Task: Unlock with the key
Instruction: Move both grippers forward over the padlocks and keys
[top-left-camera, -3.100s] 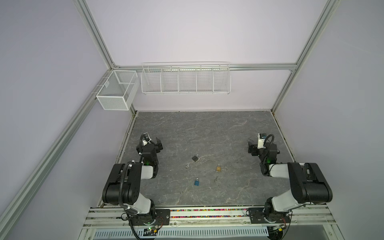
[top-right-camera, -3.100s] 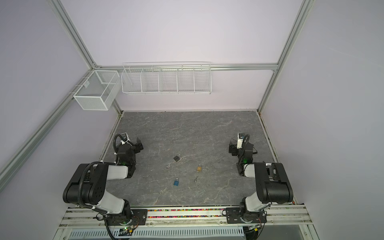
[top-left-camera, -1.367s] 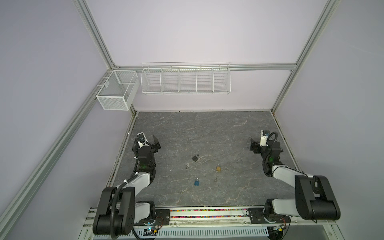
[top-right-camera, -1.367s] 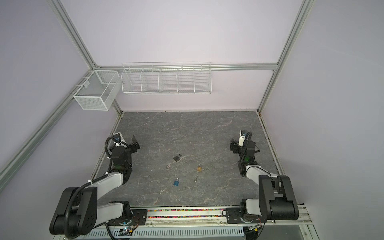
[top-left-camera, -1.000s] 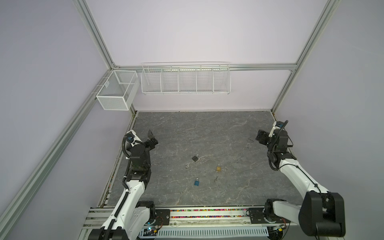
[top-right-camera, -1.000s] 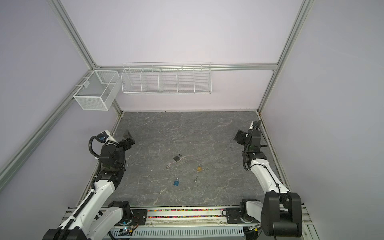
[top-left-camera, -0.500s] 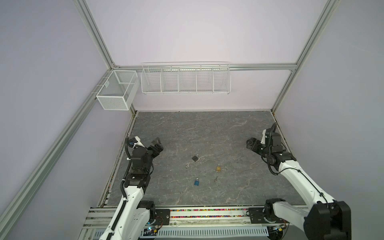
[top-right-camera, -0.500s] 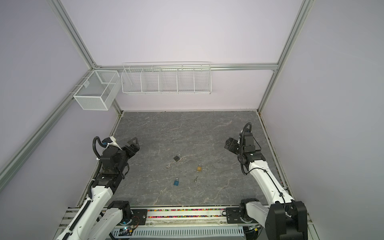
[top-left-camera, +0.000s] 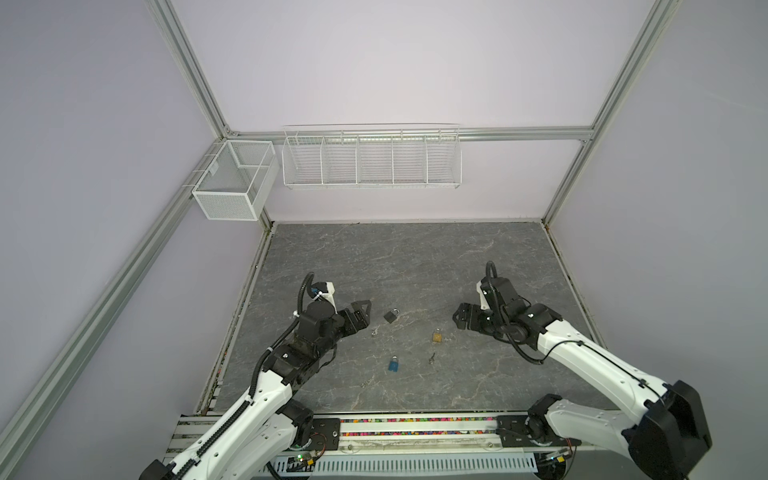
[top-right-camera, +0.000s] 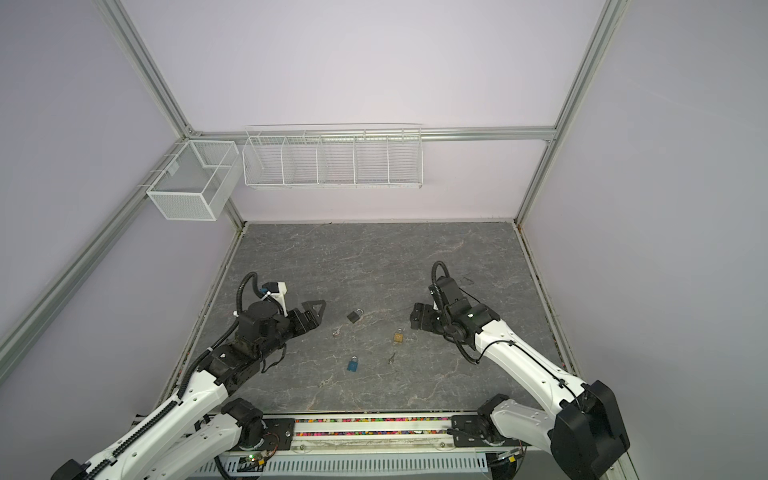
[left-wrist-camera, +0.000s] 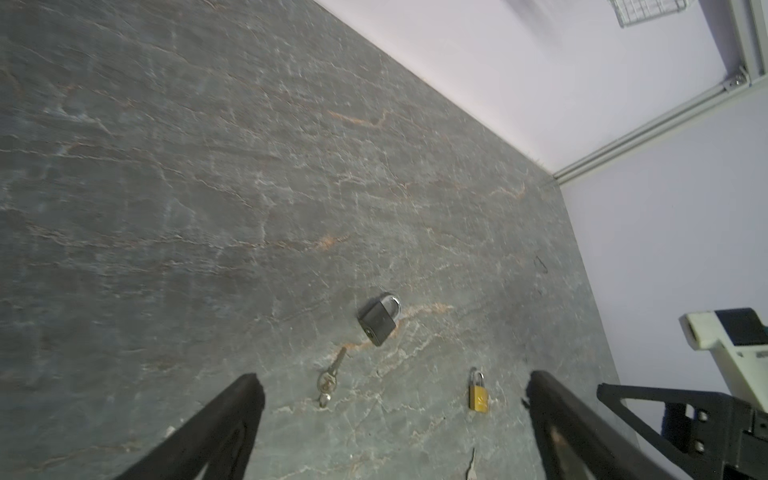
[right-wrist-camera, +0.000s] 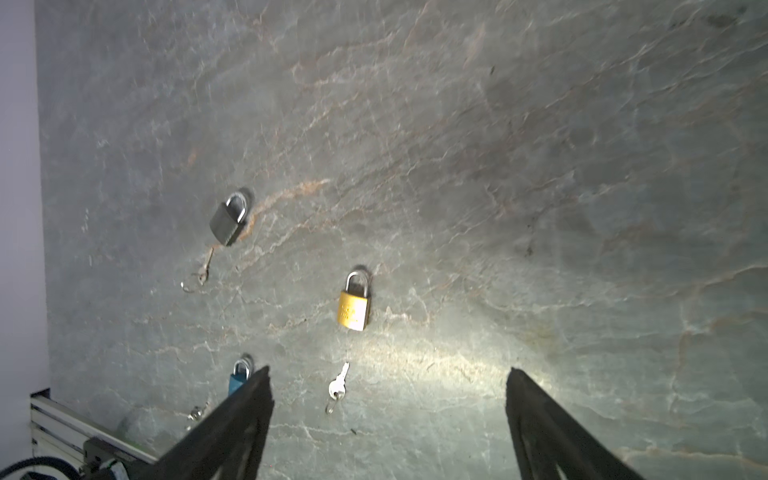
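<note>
Ahead of the left gripper (top-left-camera: 365, 316), whose fingers stand spread wide with nothing between them, the first key (left-wrist-camera: 330, 378) lies flat on the grey table (top-left-camera: 395, 266). Seen from the left wrist, it sits between the two fingertips, nearer one finger than the other. Its long axis runs from gripper to lock: bow and ring toward the gripper, blade tip aimed at the keyhole end of the grey padlock (left-wrist-camera: 377, 320), near it but not touching. That padlock lies tilted just beyond the key, shackle pointing away from the left gripper.

The right gripper (top-left-camera: 461, 318) also gapes wide and grasps nothing, hanging above the table. Just off its fingertips lies the brass padlock (right-wrist-camera: 354, 305), flat, its shackle toward the back wall in both top views. The second key (right-wrist-camera: 338, 384) lies beyond that padlock's base, apart from it. Its blade points toward the brass body and its ring trails the other way, so key and lock lie nearly in one line.

Farther from both grippers, toward the front rail, is the blue padlock (top-left-camera: 393, 364), shackle toward the back wall. The third key (top-left-camera: 365, 381) lies near it, too small to tell which way it points.
</note>
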